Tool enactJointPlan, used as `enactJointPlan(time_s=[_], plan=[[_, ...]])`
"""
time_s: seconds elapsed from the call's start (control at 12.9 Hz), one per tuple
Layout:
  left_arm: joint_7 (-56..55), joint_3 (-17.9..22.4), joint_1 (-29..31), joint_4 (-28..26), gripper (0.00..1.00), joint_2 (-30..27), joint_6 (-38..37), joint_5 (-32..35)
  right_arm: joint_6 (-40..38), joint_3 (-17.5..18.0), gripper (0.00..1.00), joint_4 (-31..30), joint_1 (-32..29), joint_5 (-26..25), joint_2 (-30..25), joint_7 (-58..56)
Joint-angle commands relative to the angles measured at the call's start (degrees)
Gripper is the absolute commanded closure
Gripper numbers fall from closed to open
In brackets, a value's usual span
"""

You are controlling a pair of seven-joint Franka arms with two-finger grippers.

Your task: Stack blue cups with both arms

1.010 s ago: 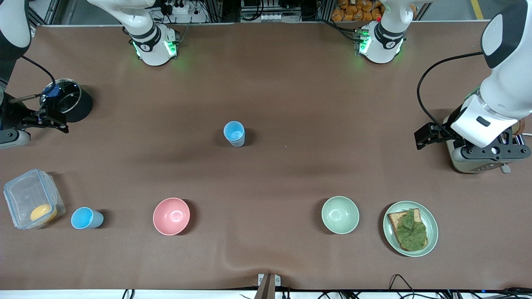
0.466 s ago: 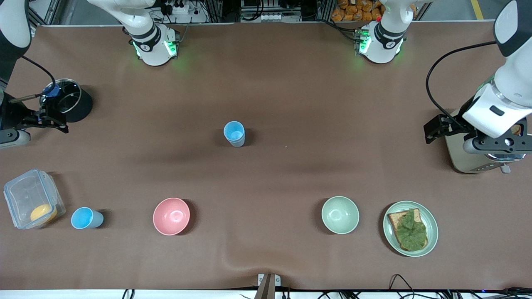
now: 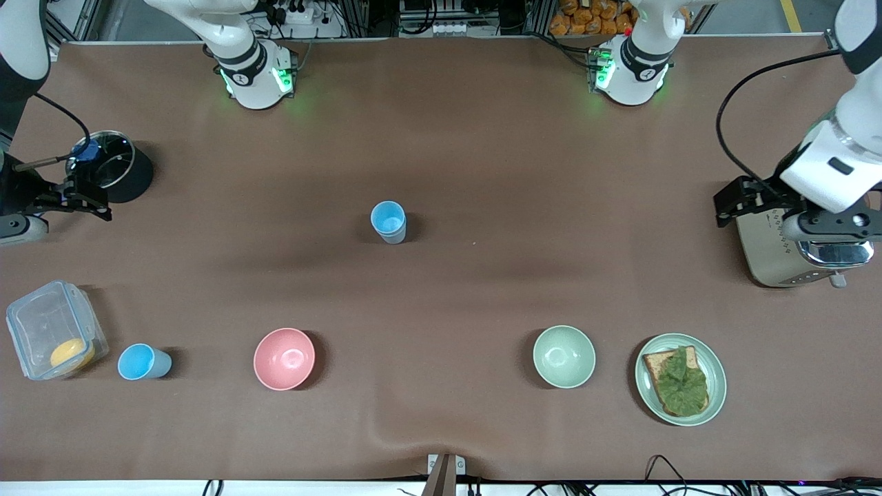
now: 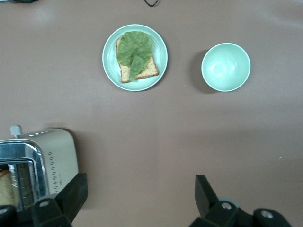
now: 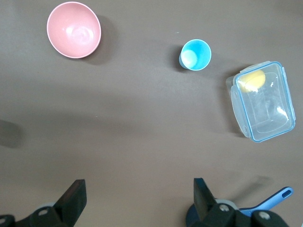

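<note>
One blue cup (image 3: 388, 221) stands upright in the middle of the table. A second blue cup (image 3: 142, 362) (image 5: 195, 54) stands nearer the front camera, beside a clear container at the right arm's end. My right gripper (image 3: 21, 224) (image 5: 139, 198) hangs open and empty over bare table at that end, next to a black pot. Well apart from both cups, my left gripper (image 3: 830, 224) (image 4: 140, 194) hangs open and empty over the toaster at the left arm's end.
A pink bowl (image 3: 284, 358) and a green bowl (image 3: 563, 356) stand near the front edge. Beside the green bowl is a plate (image 3: 718, 393) with toast and lettuce. Clear container (image 3: 41, 324), black pot (image 3: 131, 180) and toaster (image 3: 768, 258) sit at the table's ends.
The left arm has drawn back toward its end of the table and away from the front camera, uncovering more of the toaster. The right arm has barely moved.
</note>
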Motion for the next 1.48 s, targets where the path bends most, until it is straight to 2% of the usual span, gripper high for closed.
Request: enactJointPlan(time_s=[0.0, 0.39, 0.85, 1.09, 1.4], plan=[[4.66, 7.31, -4.32, -1.68, 0.0, -2.24, -0.82, -3.13, -1.25, -0.03, 0.0, 0.65, -0.02, -1.11, 0.29, -0.45], [5.02, 7.69, -4.42, -4.66, 0.0, -5.15, -3.99, -3.23, -0.64, 0.06, 0.0, 1.0, 0.24, -1.11, 0.29, -0.01], [4.5, 7.69, -4.33, -4.75, 0.0, -6.2, -6.71, -3.31, -0.46, 0.23, 0.0, 1.44, 0.33, -0.85, 0.29, 0.17], [3.8, 7.77, -4.33, -6.24, 0.0, -7.16, -6.89, -5.94, -1.42, 0.06, 0.0, 0.91, 0.15, -0.15, 0.11, 0.26], [3.97, 7.6, -4.07, -7.04, 0.0, -8.14, -6.27, -6.04, -2.22, 0.06, 0.0, -1.28, -0.55, 0.12, -0.68, 0.26]])
